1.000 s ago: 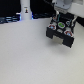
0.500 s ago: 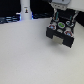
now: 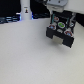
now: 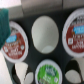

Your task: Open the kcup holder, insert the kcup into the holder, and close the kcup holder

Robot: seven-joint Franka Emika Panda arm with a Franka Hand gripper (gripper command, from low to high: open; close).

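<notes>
The kcup holder point(image 3: 61, 36), a black boxy unit, stands at the exterior view's upper right with the arm directly above it. My gripper point(image 3: 60, 21) hangs low over its top, and a green spot there is the kcup point(image 3: 60, 23). The wrist view looks straight down into round pod slots. The green-topped kcup point(image 4: 48, 71) lies between two pale blurred shapes. An empty white slot point(image 4: 45, 34) sits beside it. The kcup rests in a slot.
Two red-and-white lidded pods point(image 4: 15, 44) point(image 4: 77, 42) fill slots on either side of the empty one. A tall white bottle-like post point(image 3: 25, 11) stands at the back, toward the exterior view's left. The pale tabletop point(image 3: 30, 55) spreads in front of the holder.
The arm and gripper have moved left over the holder; nothing visibly taken or released.
</notes>
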